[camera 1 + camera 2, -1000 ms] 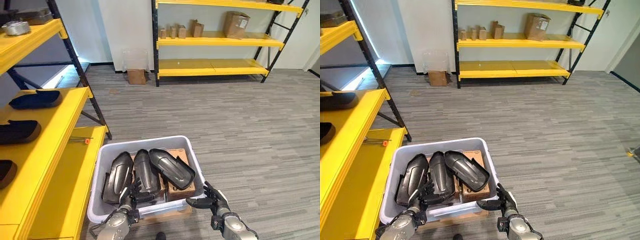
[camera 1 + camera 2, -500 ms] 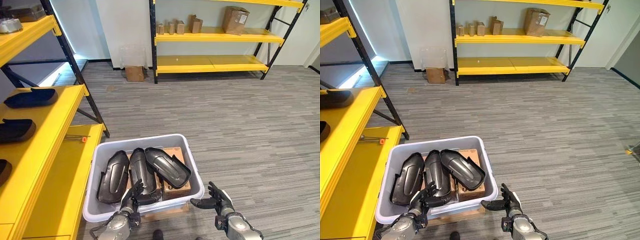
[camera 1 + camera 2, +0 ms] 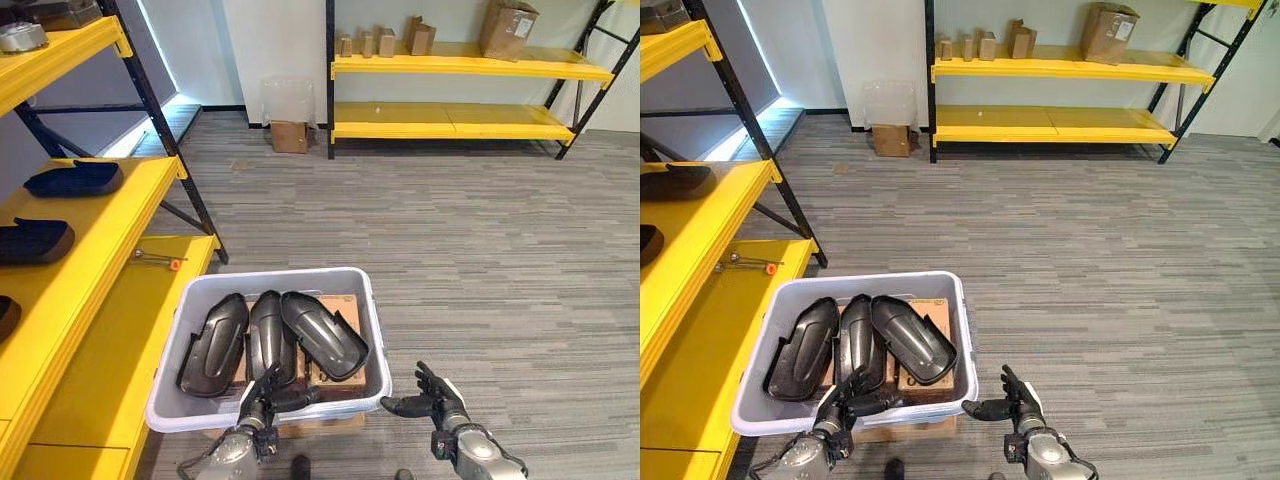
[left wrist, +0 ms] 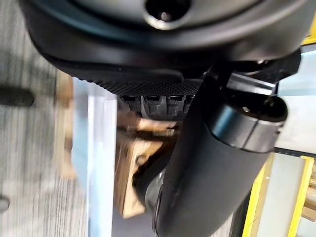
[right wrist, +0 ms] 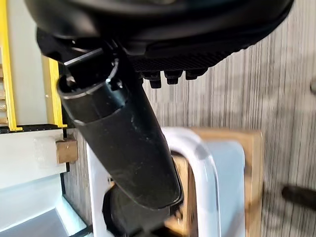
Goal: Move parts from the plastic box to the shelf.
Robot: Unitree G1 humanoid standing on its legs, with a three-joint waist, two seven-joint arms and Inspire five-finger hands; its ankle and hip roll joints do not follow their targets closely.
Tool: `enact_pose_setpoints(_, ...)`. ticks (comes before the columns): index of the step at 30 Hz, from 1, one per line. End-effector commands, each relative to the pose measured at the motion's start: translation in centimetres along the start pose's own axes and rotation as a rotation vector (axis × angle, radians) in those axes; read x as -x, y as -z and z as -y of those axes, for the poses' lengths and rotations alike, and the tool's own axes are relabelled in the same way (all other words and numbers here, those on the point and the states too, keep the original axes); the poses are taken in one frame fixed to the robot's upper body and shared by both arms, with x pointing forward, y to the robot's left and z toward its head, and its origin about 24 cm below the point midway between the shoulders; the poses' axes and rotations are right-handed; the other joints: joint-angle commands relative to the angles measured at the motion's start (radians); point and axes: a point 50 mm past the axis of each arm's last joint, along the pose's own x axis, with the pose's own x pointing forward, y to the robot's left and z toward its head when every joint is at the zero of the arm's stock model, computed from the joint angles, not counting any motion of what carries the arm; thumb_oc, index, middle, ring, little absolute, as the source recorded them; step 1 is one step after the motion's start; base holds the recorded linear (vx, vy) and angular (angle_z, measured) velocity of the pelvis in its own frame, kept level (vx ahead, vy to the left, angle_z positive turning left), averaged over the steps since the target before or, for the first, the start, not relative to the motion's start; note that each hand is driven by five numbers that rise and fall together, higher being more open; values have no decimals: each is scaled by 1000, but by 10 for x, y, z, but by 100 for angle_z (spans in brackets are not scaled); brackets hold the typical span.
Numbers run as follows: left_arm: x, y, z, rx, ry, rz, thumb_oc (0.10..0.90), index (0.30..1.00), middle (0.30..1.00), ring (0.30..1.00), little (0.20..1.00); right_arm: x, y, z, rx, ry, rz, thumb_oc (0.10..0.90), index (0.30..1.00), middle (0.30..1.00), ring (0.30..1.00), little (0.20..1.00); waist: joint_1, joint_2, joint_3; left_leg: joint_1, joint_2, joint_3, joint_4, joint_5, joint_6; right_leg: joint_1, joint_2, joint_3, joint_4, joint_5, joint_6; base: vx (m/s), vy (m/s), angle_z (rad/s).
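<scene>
Roughly a start made, judging by the layout. Yellow shelf rack (image 3: 95, 290) stands out past the left hand's outer side, its middle tier already carrying dark moulded parts (image 3: 75, 178) of the same kind as those in the box; whether those came from this box cannot be told. Further yellow racking (image 3: 450, 65) with cardboard cartons sits well ahead of both hands, across grey striped floor.

Grey plastic box (image 3: 200, 300) lies directly ahead of the hands, perched on a low wooden board. Inside: three black moulded shell parts (image 3: 322, 333) lying side by side, leaning on a brown cardboard carton (image 3: 340, 312). So at least three parts left to move.

Left hand (image 3: 264, 391) is at the box's near rim, fingers loosely spread and reaching over the edge toward the middle part, close to it; no grip made out. Right hand (image 3: 428, 397) hangs just off the box's near right corner, thumb and fingers relaxed and apart, holding nothing, clear of the wall.

Small orange-tipped tool (image 3: 160, 260) lies on the rack's lower tier, beyond the left hand.

Likely step: first reach into the box.
</scene>
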Motion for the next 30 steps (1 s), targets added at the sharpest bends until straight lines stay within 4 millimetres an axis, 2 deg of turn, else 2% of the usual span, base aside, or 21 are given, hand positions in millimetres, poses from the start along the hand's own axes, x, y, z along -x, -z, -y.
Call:
enact_pose_setpoints(1, -10, -58, 8, -36, 55, 228, 900, 1000, 1000, 1000, 1000, -2, -59, -8, -27, -47, 278, 900, 1000, 1000, 1000, 1000, 9, -25, -39, 89, 2, 3, -1, -100, -8, -20, -72, 12, 10, 111, 12, 39, -91, -3)
enact_pose_setpoints(6, -10, -58, 7, -31, 51, 231, 900, 1000, 1000, 1000, 1000, -1, -67, -7, -5, -46, 311, 900, 1000, 1000, 1000, 1000, 13, -19, -43, 92, 13, 2, -1, -98, -15, -11, -63, 13, 2, 96, 7, 22, -53, 3)
enact_pose_setpoints(14, -9, -58, 5, -28, 51, 235, 900, 1000, 1000, 1000, 1000, 1, -92, -2, 83, -24, 412, 900, 1000, 1000, 1000, 1000, 15, -7, -48, 103, 22, 9, -1, -97, -21, 0, -53, 22, 1, 80, 5, 4, -16, -2)
enact_pose_setpoints(18, -7, -58, 2, -32, 47, 246, 900, 1000, 1000, 1000, 1000, 8, -128, 3, 182, -9, 565, 900, 1000, 1000, 1000, 1000, 21, -3, -49, 105, 24, 16, -1, -99, -21, -3, -52, 33, 1, 78, 10, -8, -6, -5)
enact_pose_setpoints(19, -7, -58, 2, -32, 47, 246, 900, 1000, 1000, 1000, 1000, 8, -128, 3, 182, -9, 565, 900, 1000, 1000, 1000, 1000, 22, -3, -48, 106, 24, 17, -1, -99, -21, -3, -52, 33, 1, 78, 10, 4, -2, -7)
enact_pose_setpoints(20, -7, -58, 2, -34, 52, 250, 900, 1000, 1000, 1000, 1000, 11, -142, 6, 234, 8, 620, 900, 1000, 1000, 1000, 1000, 26, -2, -49, 106, 25, 17, -1, -101, -21, -2, -51, 35, 1, 76, 10, 7, 2, -8)
enact_pose_setpoints(22, -6, -57, 2, -40, 55, 252, 900, 1000, 1000, 1000, 1000, 13, -156, 6, 278, 18, 674, 900, 1000, 1000, 1000, 1000, 31, -2, -48, 108, 25, 17, -1, -103, -21, -1, -51, 36, 1, 74, 11, 8, 5, -5)
enact_pose_setpoints(27, -6, -56, 4, -43, 74, 246, 900, 1000, 1000, 1000, 1000, 7, -204, -13, 477, -15, 789, 900, 1000, 1000, 1000, 1000, 60, -2, -37, 95, 27, 8, -1, -99, -29, -4, -50, 21, 1, 64, 9, 0, 0, 0)
enact_pose_setpoints(30, -3, -58, 1, -52, 93, 258, 900, 1000, 1000, 1000, 1000, 13, -248, -34, 718, -53, 905, 900, 1000, 1000, 1000, 1000, 89, 0, -14, 67, 31, -3, -1, -88, -38, -19, -49, 9, 1, 63, 8, -9, -24, 16)
